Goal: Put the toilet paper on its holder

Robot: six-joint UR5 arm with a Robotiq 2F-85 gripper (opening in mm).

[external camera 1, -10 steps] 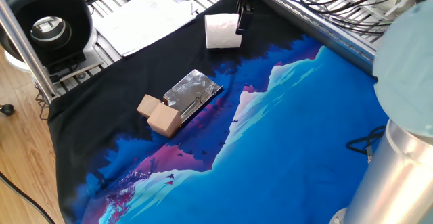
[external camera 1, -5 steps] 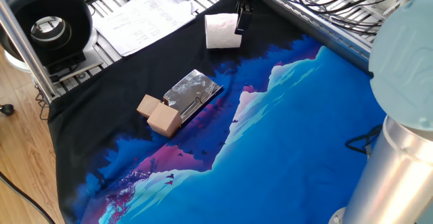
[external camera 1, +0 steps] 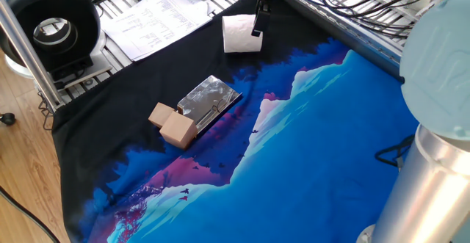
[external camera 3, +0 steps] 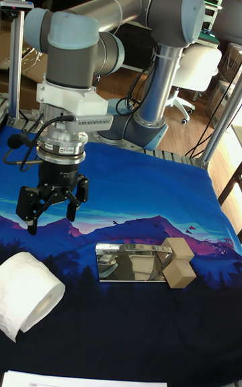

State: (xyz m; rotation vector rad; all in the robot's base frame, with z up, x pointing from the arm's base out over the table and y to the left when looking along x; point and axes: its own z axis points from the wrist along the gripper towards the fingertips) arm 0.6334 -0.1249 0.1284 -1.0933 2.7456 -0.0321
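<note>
**Ana:** What on the cloth lies nearest the tall camera, and where is it from the pincer?

**Ben:** The toilet paper (external camera 3: 27, 303), a small white roll lying on its side on the dark cloth of the desk (external camera 1: 308, 155). It sits below the pincer (external camera 3: 50, 216) and a little to its side, apart from it. A loose tail of paper hangs off the roll.

**Ana:** Is the pincer holding anything?

**Ben:** No. Its two black fingers are spread wide with nothing between them, and it hangs well above the cloth, off to the roll's side, pointing down.

**Ana:** How would the roll handle?

**Ben:** I judge it light and soft, so it should squash under a hard squeeze, and its round side could roll away. A gentle hold across the curved sides, around the middle, looks safest, leaving the hollow core free for the bar. The loose tail could unwind or snag.

**Ana:** And further out?

**Ben:** To the pincer's other side, well apart from the roll, lies the holder (external camera 3: 131, 263): a flat shiny plate with a thin wire bar and two pale wooden cubes (external camera 3: 178, 263) at its end. Nearer the tall camera than the roll lie printed paper sheets (external camera 1: 158, 15).
</note>
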